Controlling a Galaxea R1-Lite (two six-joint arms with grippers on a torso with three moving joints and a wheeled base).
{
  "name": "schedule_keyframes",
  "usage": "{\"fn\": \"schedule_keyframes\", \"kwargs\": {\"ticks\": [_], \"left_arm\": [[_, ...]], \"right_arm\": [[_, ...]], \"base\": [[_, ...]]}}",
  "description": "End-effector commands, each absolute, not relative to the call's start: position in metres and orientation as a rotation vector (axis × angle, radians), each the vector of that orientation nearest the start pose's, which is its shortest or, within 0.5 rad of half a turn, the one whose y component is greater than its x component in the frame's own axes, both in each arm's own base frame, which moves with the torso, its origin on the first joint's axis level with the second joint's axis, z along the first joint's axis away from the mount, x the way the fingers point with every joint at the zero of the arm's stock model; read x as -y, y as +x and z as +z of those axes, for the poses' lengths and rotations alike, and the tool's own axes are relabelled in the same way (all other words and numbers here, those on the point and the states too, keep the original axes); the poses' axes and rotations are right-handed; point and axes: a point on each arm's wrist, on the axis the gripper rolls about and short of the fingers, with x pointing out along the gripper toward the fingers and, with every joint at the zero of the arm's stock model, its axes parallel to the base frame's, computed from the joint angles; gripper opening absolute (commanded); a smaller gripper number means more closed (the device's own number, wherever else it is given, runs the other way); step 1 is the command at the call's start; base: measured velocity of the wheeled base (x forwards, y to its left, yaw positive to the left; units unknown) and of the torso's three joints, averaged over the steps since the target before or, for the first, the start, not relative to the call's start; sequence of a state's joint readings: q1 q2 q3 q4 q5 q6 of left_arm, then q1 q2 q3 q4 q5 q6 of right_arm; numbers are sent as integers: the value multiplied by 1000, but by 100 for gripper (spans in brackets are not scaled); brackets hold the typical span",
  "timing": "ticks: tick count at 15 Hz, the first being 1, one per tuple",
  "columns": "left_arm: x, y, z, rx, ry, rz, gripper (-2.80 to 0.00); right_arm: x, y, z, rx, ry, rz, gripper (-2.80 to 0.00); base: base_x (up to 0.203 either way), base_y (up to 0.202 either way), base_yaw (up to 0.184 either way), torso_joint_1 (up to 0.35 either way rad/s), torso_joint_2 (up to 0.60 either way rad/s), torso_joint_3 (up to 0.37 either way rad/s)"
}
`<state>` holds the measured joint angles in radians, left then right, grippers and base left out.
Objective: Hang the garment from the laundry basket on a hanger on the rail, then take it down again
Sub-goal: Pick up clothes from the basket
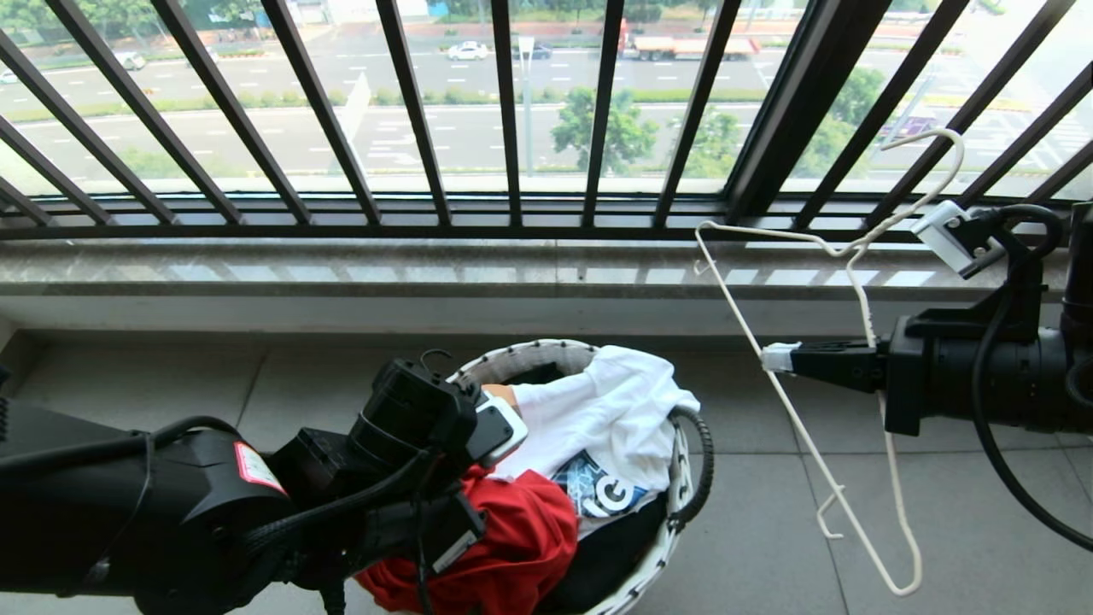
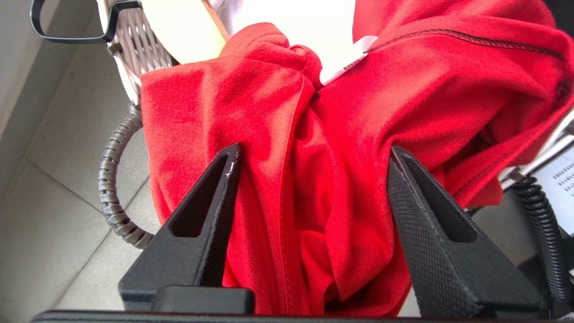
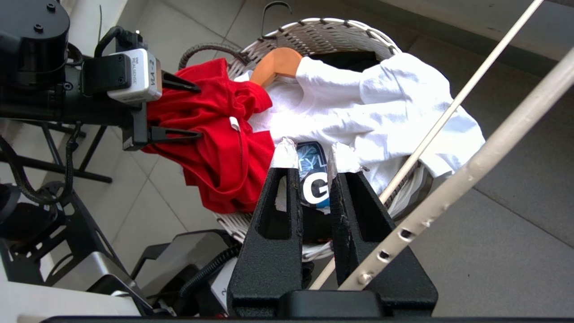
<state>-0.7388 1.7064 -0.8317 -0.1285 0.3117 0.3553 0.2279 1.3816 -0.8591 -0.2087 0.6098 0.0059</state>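
Note:
The garment [image 1: 512, 547], a red T-shirt, lies bunched over the near rim of the laundry basket [image 1: 546, 348]. My left gripper [image 2: 314, 150] is open, and its jaws stand wide on either side of a thick fold of the red cloth [image 2: 314, 202]. The right wrist view shows the same: left gripper [image 3: 197, 110] straddling the garment [image 3: 219, 148]. At the right, my right gripper [image 1: 773, 357] is shut on the hanger [image 1: 811, 444], a thin off-white wire one held in mid-air beside the basket. Its wire [image 3: 448, 112] passes between the nearly closed jaws close to their base. The rail is out of view.
In the basket, a white T-shirt [image 1: 615, 401] with blue print lies on a wooden hanger [image 3: 276, 63], with dark cloth [image 1: 606, 555] below. A black barred window railing [image 1: 512, 128] and a stone sill [image 1: 427, 273] run behind. Grey floor tiles [image 1: 939, 530] surround the basket.

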Motion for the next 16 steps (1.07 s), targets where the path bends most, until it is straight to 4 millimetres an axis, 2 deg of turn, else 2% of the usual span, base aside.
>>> {"fn": "schedule_keyframes", "kwargs": {"ticks": [1,4,8,11,16], "left_arm": [[181,230,133,-605,718,-484,-280],[180,234,137,-596,705,-469,-280],[179,231,154,-536,665,-466,-280],[193,229,188,-360,428,-444,-280],[171,191,249,-150,306,-453,-280]], "right_arm": [[-64,221,239,-334,71,832,-280],[-64,221,239,-334,71,832,-280],[-64,221,240,-332,70,830,-280],[-63,222,241,-327,70,825,-280],[-53,224,246,-306,74,783,-280]], "base": [[0,0,0,0,0,0],[0,0,0,0,0,0],[0,0,0,0,0,0],[0,0,0,0,0,0],[0,0,0,0,0,0]]}}
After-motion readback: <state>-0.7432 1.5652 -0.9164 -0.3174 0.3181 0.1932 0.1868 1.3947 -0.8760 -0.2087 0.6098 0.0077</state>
